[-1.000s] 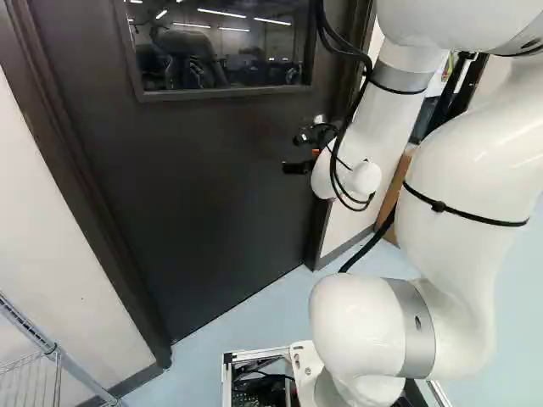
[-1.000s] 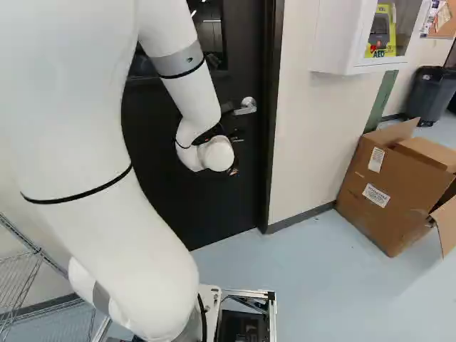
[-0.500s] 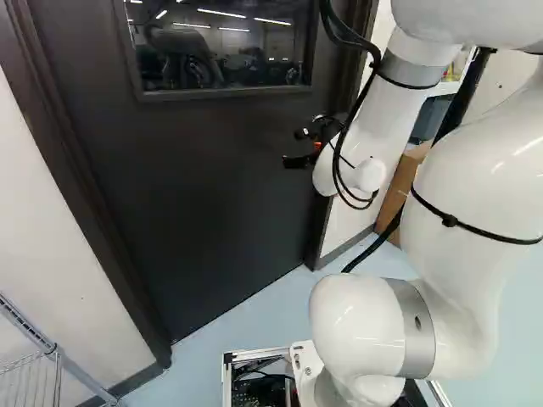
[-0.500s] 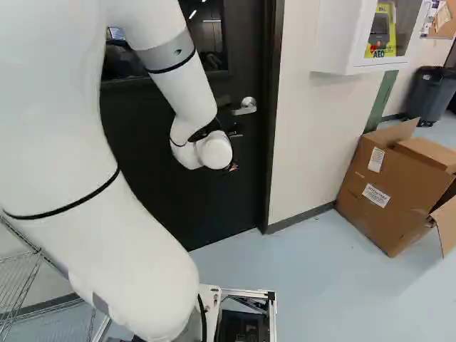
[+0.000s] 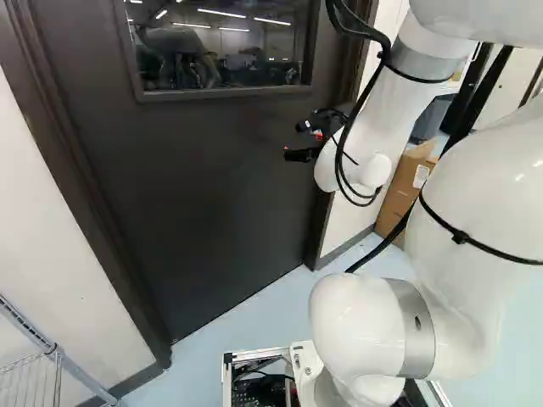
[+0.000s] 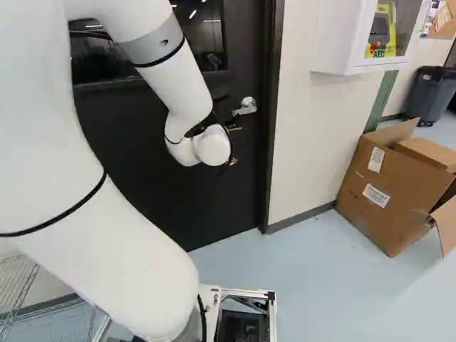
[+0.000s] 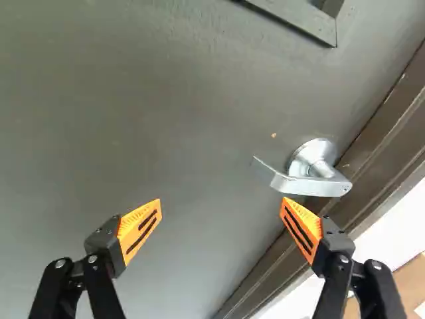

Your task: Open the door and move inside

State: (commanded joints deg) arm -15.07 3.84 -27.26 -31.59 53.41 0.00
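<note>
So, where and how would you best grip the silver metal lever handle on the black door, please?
I'd pinch the bar near its free end, straight from the front, fingers above and below: it is slim, stands off the door and mounts at its other end, by the frame, which should give good leverage.

Over the last sec. or so, the arm [image 5: 471, 203] shifted: its big upper section leaned further R in the L base view & further L in the R base view. That uncovered more of the door [image 6: 135, 164] & its window [image 6: 107, 60] in the R view, plus more of the cardboard box [image 5: 396, 199] in the L view. The gripper's [image 5: 292, 141] lower finger rose a bit there.
</note>
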